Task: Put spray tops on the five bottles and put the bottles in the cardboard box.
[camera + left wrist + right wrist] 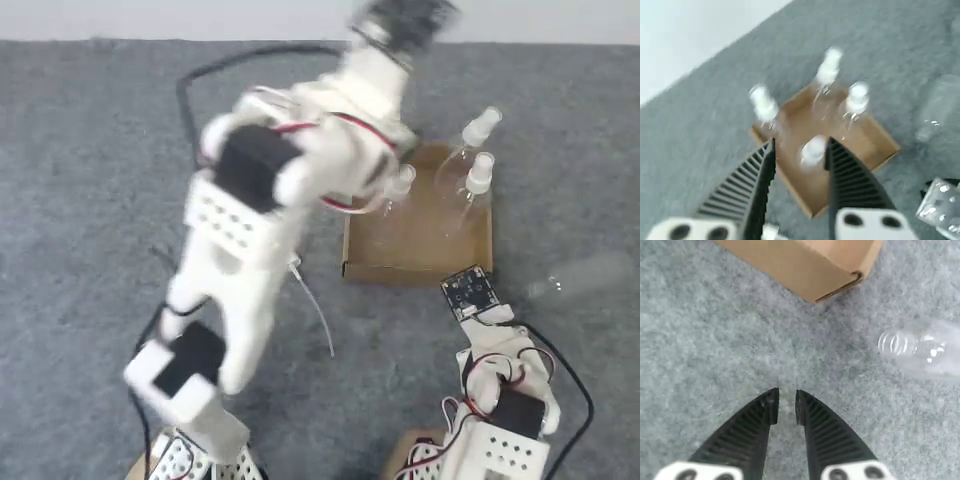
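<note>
Presently left gripper (801,145) is hovering above cardboard box (872,137), jaws apart, now closing; right gripper (786,395), narrowly apart, is facing uncapped bottle (920,352).

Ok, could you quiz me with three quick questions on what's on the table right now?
1. Going by the left wrist view, how many spray tops stand in the cardboard box?
2. True or false: the capless bottle lies inside the box.
3. The right gripper holds: A a bottle, B a spray top, C nothing.
Key: 1 four; 2 false, it lies on the carpet beside the box; 3 C.
</note>
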Robot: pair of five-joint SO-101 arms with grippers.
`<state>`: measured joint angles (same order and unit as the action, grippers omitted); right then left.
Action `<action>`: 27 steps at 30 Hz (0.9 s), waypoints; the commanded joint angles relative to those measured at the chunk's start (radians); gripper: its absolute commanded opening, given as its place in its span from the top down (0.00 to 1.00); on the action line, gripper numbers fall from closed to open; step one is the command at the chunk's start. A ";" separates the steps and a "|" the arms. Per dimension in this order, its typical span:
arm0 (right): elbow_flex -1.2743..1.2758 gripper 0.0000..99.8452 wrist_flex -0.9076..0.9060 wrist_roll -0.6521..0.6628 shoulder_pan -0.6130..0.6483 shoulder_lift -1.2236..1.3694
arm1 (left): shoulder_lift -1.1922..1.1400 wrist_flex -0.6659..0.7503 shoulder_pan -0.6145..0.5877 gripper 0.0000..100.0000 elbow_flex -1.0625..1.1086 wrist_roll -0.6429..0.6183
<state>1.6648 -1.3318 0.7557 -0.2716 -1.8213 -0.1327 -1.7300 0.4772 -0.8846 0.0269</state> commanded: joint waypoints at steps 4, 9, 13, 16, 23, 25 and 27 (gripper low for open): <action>0.018 0.98 -0.019 0.009 -0.005 0.010 | 0.305 -0.026 -0.112 0.91 0.323 -0.051; 0.018 0.98 -0.019 0.009 -0.005 0.008 | 0.446 -0.026 -0.201 0.91 0.598 -0.048; 0.018 0.97 -0.013 0.015 -0.005 0.007 | 0.517 -0.026 -0.281 0.91 0.785 -0.046; 0.018 0.97 -0.004 0.017 -0.004 0.007 | 0.551 -0.021 -0.345 0.91 0.920 -0.026; 0.005 0.98 0.166 0.009 -0.004 0.007 | 0.635 0.048 -0.485 0.81 1.148 0.110; -0.017 0.98 0.162 0.008 -0.002 0.007 | 0.672 0.112 -0.526 0.81 1.228 0.110; -0.063 0.97 0.114 -0.015 -0.002 0.007 | 0.709 0.170 -0.551 0.81 1.322 0.110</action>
<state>1.6709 -1.1983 0.7603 -0.2716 -1.8013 0.4979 -1.6425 -0.0414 0.3521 0.1281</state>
